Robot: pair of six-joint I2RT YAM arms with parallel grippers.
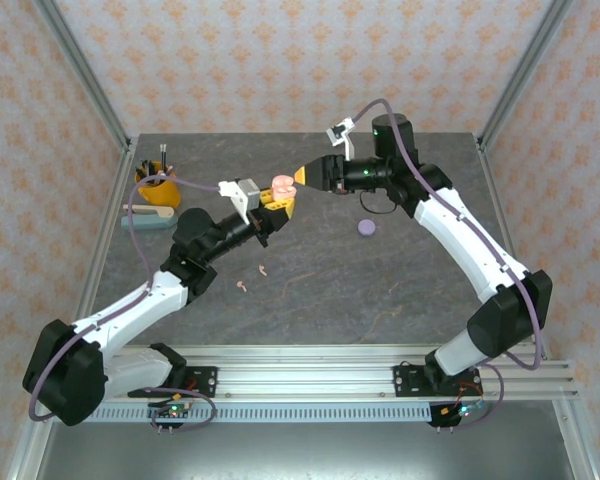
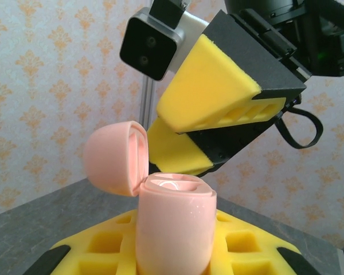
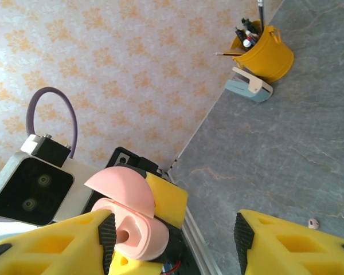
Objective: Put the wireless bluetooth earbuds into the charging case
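Top view: I see two pale pink earbuds (image 1: 263, 268) loose on the worktop (image 1: 380, 290) near the left arm, well apart from both hands. A lilac case (image 1: 366, 228) lies under the right arm.
Left wrist view: pink charging case (image 2: 175, 223) upright, lid (image 2: 114, 157) swung open sideways, with the right hand's yellow fingers (image 2: 209, 97) just above it.
Right wrist view: yellow pen cup (image 3: 264, 54) by the wall.
Surface/room: grey stone-look worktop, orange-patterned wallpaper.
Left hand (image 1: 277, 197): clamped on the pink charging case.
Right hand (image 3: 172, 229): jaws apart, nothing between them – case just beside one finger.
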